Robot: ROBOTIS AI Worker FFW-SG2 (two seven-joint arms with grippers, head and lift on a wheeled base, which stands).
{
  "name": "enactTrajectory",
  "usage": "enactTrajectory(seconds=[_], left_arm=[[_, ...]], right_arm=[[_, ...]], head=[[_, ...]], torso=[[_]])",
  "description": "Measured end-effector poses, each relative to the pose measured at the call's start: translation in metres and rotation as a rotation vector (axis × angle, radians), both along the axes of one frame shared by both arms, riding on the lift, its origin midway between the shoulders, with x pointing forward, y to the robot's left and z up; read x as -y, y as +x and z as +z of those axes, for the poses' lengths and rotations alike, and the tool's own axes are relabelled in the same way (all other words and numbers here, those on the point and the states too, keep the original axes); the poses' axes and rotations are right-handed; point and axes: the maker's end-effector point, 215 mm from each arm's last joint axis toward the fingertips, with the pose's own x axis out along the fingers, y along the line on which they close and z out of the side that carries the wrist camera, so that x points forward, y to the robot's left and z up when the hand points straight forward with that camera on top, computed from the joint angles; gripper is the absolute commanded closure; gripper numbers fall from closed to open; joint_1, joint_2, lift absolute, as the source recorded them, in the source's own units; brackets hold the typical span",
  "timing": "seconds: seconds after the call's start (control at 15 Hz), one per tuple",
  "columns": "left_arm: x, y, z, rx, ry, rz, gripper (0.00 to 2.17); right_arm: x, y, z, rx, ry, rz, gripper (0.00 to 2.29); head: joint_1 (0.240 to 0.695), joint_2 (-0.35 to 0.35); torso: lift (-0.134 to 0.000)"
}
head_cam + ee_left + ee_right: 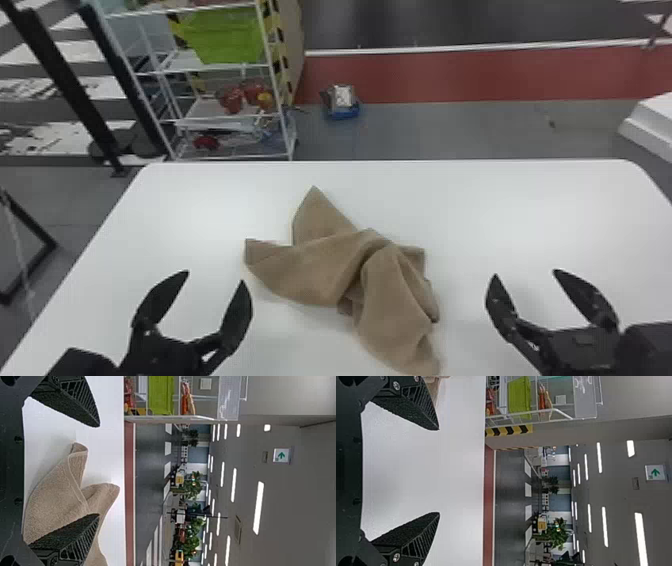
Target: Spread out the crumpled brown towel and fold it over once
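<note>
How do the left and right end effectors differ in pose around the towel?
The left end effector is left of the brown towel; the right end effector is right of it. In the head view, the left end effector angles rightward, the right end effector leftward. From the wrists, towel appears between the left end effector's fingers but outside the right end effector's gap. Both are open, holding nothing.
</note>
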Motion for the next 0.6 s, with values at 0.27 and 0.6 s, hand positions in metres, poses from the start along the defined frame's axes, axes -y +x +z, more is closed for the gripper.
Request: enactTrajectory(seconds=[0.27,0.6], left_arm=[[0.0,0.001,-0.002,-0.002,0.0,-0.001,0.08],[0.001,0.002,-0.002,-0.002,-0.001,-0.001,0.08]], right_arm=[[0.0,0.0,0.0,0.004,0.0,0.0,0.13],[-0.014,-0.002,0.011,0.061,-0.066,0.014,0.13]], head=[[0.695,0.12],[0.695,0.136]], torso=[[-0.123],[-0.123]])
